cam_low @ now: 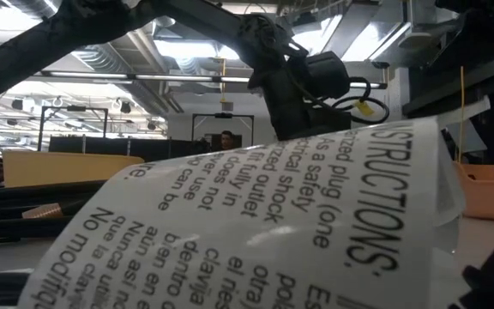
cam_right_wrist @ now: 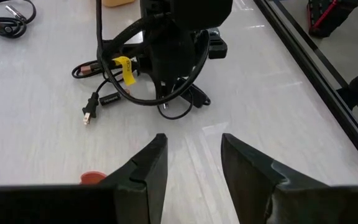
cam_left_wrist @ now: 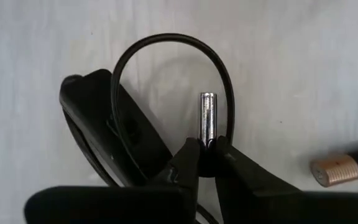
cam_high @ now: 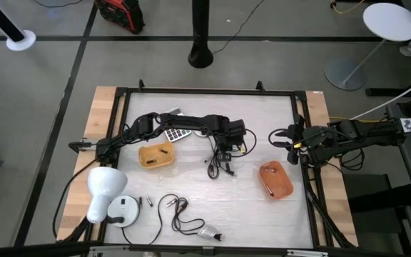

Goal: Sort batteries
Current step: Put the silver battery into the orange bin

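Batteries: from above, I see the left gripper (cam_high: 228, 146) low over the cable tangle (cam_high: 218, 165) mid-table. Left wrist: fingertips pinch one end of a silvery battery (cam_left_wrist: 207, 117); another battery (cam_left_wrist: 344, 168) lies nearby. Small, rigid, slick; I'd grip mid-barrel. Right wrist: right gripper (cam_right_wrist: 193, 163) spread, idle.

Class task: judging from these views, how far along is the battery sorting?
Done: can't tell; tray contents unreadable. In hand: the left gripper pinches a silvery battery inside a black cable loop. Left: a copper-ended battery beside it. The right gripper waits open.
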Robot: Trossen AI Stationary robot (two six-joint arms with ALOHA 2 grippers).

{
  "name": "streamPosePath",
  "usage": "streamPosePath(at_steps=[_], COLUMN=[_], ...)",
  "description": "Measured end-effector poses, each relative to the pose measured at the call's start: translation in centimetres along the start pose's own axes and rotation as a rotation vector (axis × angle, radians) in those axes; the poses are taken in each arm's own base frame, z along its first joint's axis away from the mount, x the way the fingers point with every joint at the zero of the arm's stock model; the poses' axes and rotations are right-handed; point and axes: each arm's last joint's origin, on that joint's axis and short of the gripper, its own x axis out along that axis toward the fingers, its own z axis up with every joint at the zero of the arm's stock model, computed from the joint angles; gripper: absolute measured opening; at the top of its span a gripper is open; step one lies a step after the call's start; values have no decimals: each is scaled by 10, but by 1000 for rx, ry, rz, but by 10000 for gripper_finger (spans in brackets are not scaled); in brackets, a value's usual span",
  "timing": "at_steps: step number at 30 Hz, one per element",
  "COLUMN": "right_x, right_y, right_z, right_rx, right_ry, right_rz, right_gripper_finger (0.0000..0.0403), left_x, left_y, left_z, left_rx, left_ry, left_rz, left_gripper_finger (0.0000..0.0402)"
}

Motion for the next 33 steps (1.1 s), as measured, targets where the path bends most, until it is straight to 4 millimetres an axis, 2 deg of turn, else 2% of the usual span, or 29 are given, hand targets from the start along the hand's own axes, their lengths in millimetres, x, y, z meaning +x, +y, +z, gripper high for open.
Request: streamPosePath(at_steps=[8, 16, 25, 29, 33], right_x=[0, 0, 3, 9, 15], right_y=[0, 0, 1, 4, 7], right_z=[0, 0, 1, 3, 4], right_rx=[0, 0, -5, -7, -19], right_ry=[0, 0, 13, 34, 68], right_rz=[0, 0, -3, -8, -16], right_gripper_finger=[144, 144, 144, 144, 144], left_x=[-25, -77, -137, -151, -156], left_y=[1, -2, -14, -20, -29], left_z=[10, 10, -15, -30, -30], left_rx=[4, -10, -145, -225, -290], left_ry=[-40, 24, 224, 375, 357], left_rz=[8, -6, -33, -44, -117], left_gripper_finger=[32, 32, 33, 33, 33])
